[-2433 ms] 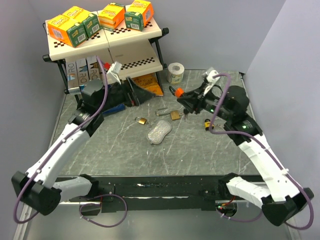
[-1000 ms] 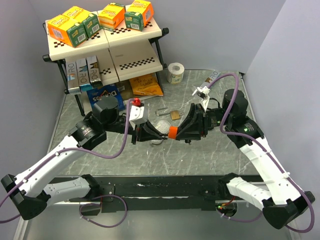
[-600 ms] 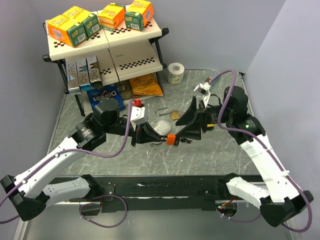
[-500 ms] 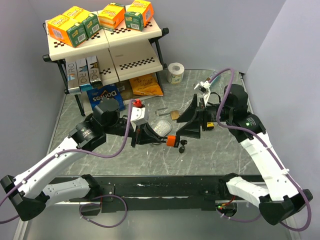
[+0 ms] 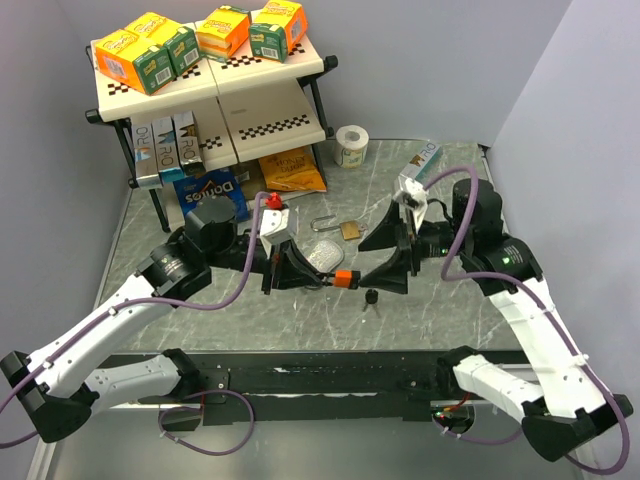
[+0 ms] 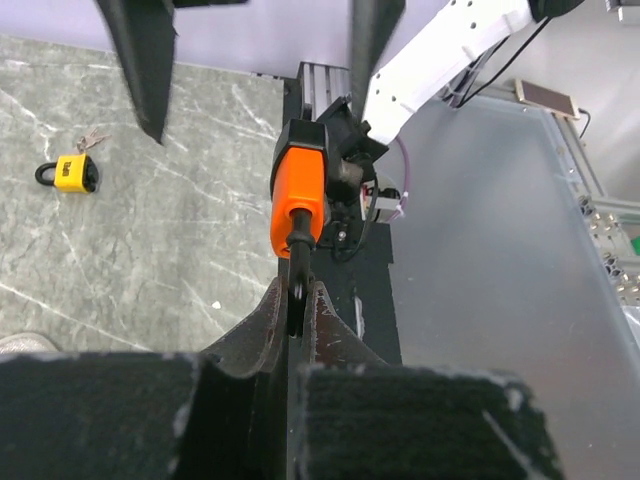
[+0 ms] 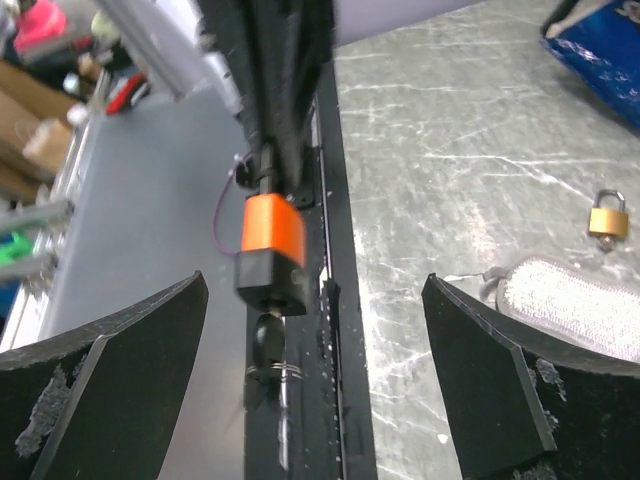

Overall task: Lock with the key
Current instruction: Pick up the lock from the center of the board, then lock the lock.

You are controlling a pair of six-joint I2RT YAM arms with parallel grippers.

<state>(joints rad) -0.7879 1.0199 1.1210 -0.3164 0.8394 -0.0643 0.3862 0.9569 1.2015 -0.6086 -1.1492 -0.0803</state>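
Padlock (image 5: pixel 343 279) clenched in left end effector (image 5: pixel 320 279); right end effector (image 5: pixel 368 265) gapes opposite.

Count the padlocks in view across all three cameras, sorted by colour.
Orange: 1, the orange padlock
Brass: 2, the long-shackled brass padlock and the small brass padlock
Yellow: 1, the yellow padlock
Total: 4

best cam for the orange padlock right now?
Left wrist: the orange padlock fills the centre, sharp, its shackle pinched in the left gripper. Right wrist shows it smaller and blurred, key hanging below, framed by the open right gripper. Top external shows only a small orange block.
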